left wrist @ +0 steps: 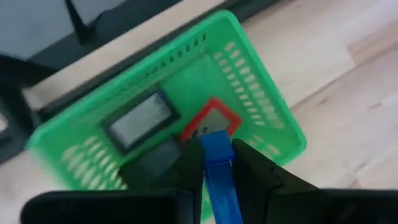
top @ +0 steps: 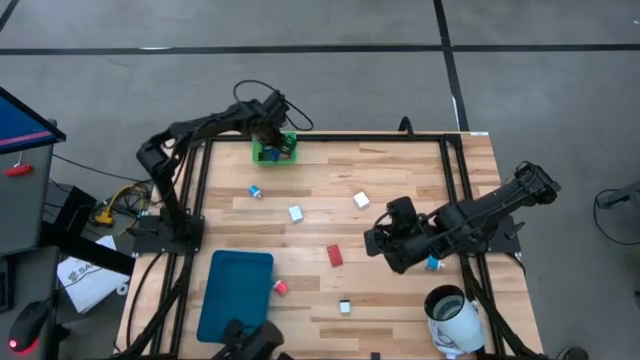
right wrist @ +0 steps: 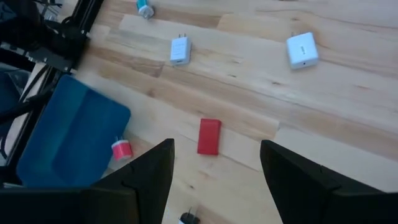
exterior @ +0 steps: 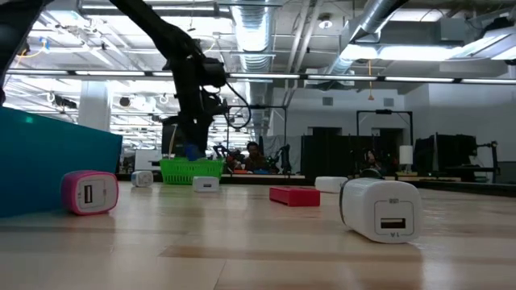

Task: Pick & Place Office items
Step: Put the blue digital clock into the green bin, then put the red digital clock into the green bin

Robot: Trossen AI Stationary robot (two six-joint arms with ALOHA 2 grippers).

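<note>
Office items scattered over pale wooden plank surface (top: 400, 160). Blue oblong block (left wrist: 219, 168) pinched upright in left claw (left wrist: 217, 167), hanging over green plastic mesh bin (top: 272, 150) at far edge of surface. Already inside bin: red-framed block (left wrist: 211, 118), dark-framed grey block (left wrist: 140, 118).

Right claw (right wrist: 214, 165) spread wide, holding nothing, poised above surface near middle right. Below and just ahead of its fingers: flat red oblong block (right wrist: 209, 135).

Elsewhere on surface:
- white plug-in charger cube (right wrist: 180, 50), prongs visible
- second white charger cube (right wrist: 302, 49), well apart from first
- small cyan-and-white bit (right wrist: 143, 8) toward far left
- pink-red cube-like bit (right wrist: 121, 149) touching edge of teal flat tray (right wrist: 68, 140)
- small white-and-black bit (top: 345, 307) near front edge
- cyan bit (top: 434, 264) partly under right arm

Large white mug-like cylinder (top: 455, 318) at front right corner.
</note>
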